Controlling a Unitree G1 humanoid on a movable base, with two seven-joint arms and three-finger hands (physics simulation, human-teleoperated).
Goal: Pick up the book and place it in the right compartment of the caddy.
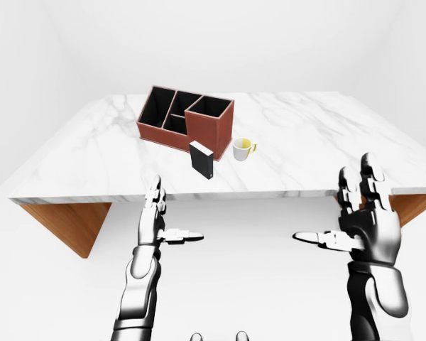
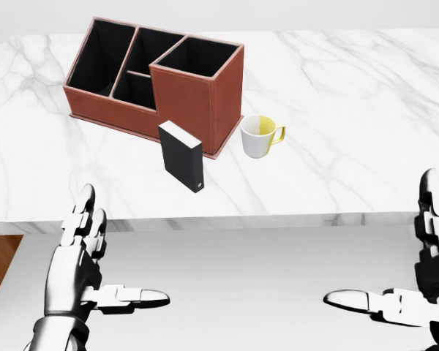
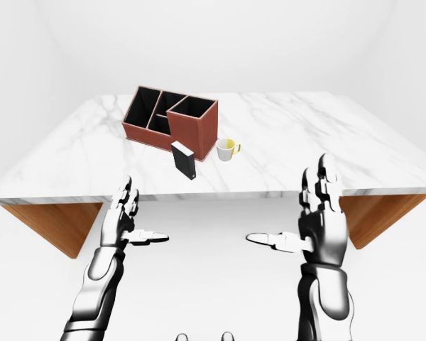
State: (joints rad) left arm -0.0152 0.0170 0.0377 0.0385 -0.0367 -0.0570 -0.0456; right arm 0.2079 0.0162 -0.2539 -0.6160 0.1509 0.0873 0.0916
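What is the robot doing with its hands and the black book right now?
Left hand and right hand open, empty. Black book upright on white marble table, beside brown leather caddy. White and yellow mug close by.

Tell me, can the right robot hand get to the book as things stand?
Probably yes. The right robot hand is open below the table edge, and the book stands upright near that edge with bare marble between; the caddy and the cup stand close by.
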